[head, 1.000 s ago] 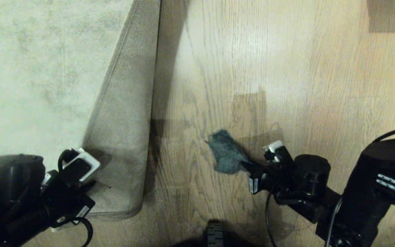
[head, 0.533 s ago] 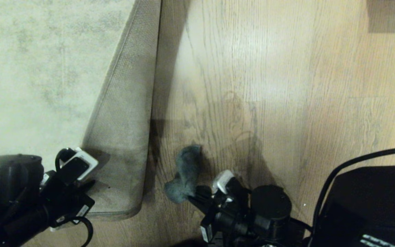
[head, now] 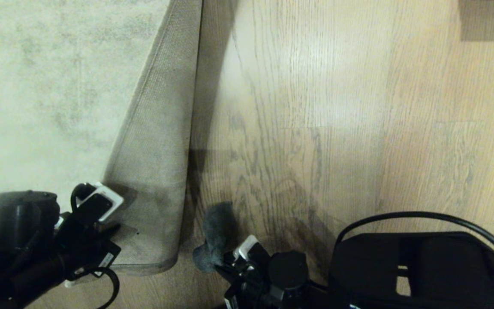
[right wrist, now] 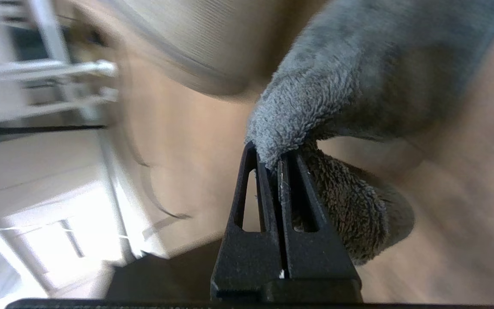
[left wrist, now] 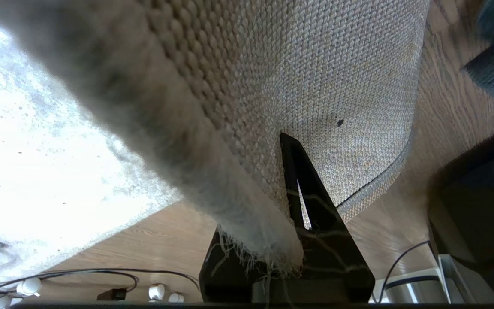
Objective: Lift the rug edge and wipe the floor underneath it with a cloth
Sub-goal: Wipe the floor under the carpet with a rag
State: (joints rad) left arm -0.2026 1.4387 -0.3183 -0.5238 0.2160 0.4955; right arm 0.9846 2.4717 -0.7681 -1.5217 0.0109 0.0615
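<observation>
Our right hand (head: 225, 262), clamped on the cloth (head: 213, 236), has swept it across the floor (head: 315, 128) to just beside the rug edge (head: 157, 171). Our left hand (head: 114, 229) still pinches that edge up, so we judge the wiping under way.

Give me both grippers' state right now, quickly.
Left gripper: shut on the rug edge, holding it folded back.
Right gripper: shut on the cloth, beside the lifted rug.
</observation>
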